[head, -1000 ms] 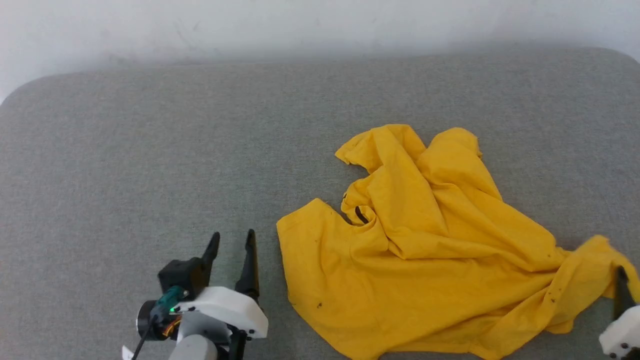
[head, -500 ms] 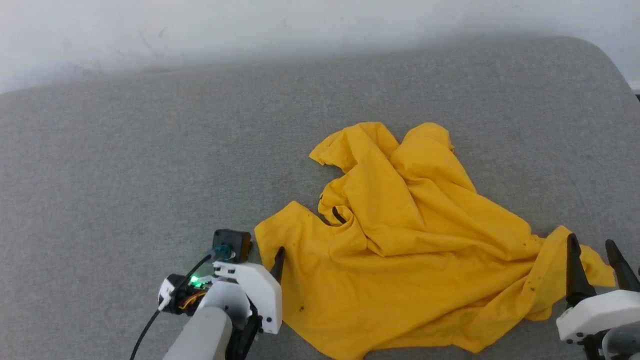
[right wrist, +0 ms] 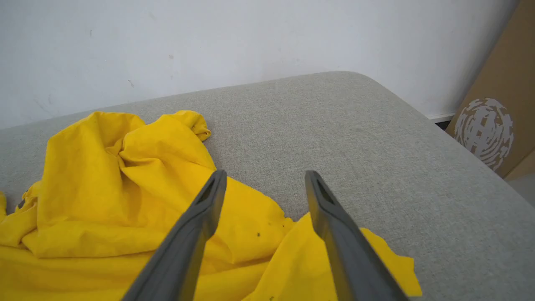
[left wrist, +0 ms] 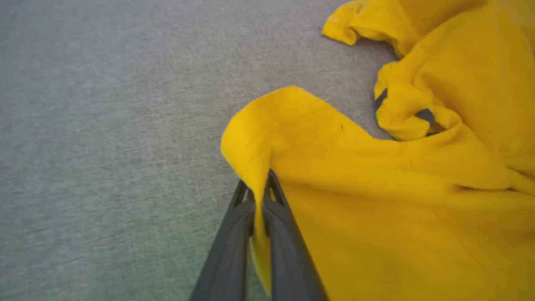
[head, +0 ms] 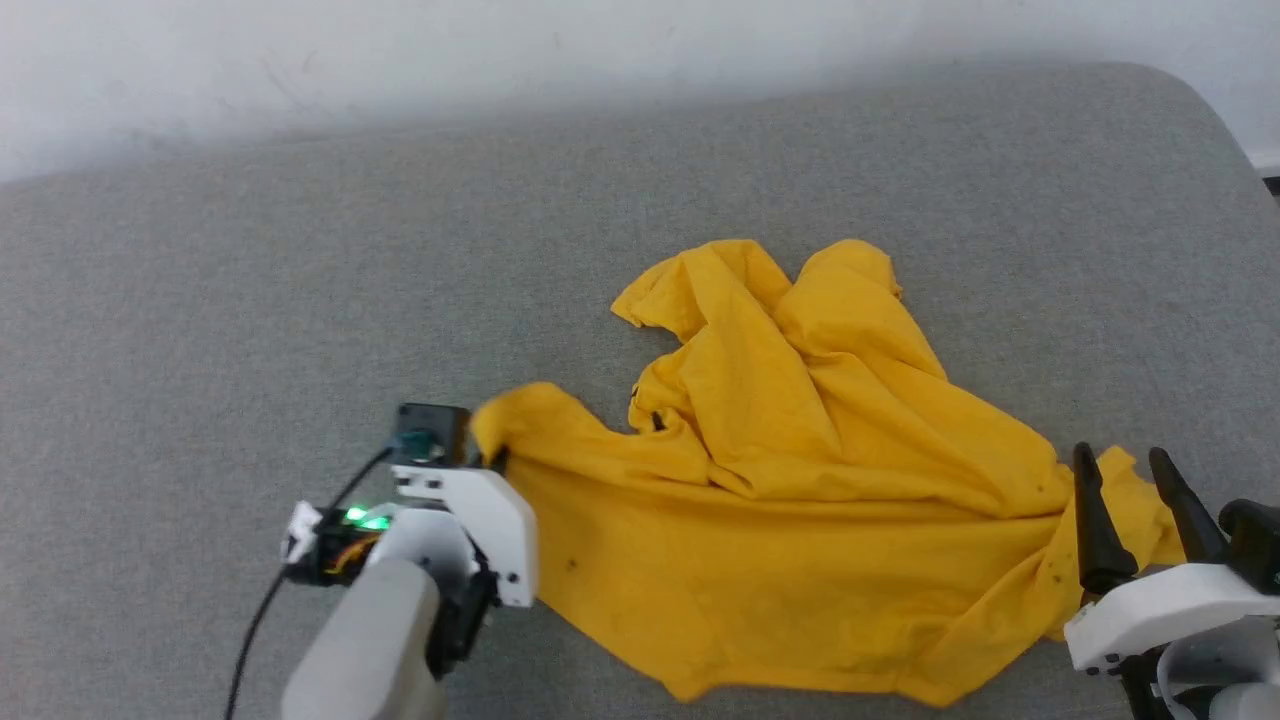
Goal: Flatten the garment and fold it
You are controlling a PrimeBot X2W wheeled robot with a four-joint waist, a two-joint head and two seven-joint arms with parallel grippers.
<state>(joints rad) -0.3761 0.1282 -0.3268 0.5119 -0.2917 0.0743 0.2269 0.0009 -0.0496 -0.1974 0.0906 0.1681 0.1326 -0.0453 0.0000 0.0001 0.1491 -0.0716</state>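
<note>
The garment [head: 800, 500] is a mustard-yellow shirt lying crumpled on the grey cushion. My left gripper [head: 497, 458] is shut on the garment's near-left corner, which it lifts into a small peak. In the left wrist view the two dark fingers [left wrist: 234, 242] pinch a fold of the garment [left wrist: 397, 209]. My right gripper [head: 1122, 470] stands open above the garment's right corner, with nothing between its fingers. The right wrist view shows that gripper [right wrist: 265, 177] spread wide over the yellow garment [right wrist: 125, 196].
The grey cushion [head: 300, 300] stretches wide to the left and behind the garment, up to a white wall [head: 600, 50]. Its rounded right edge [right wrist: 459, 138] drops off near a brown cardboard sheet [right wrist: 497, 113].
My left gripper has moved onto the garment's left corner, shut on it and lifted it. My right gripper has let go of the right corner and stands open. The camera has shifted.
</note>
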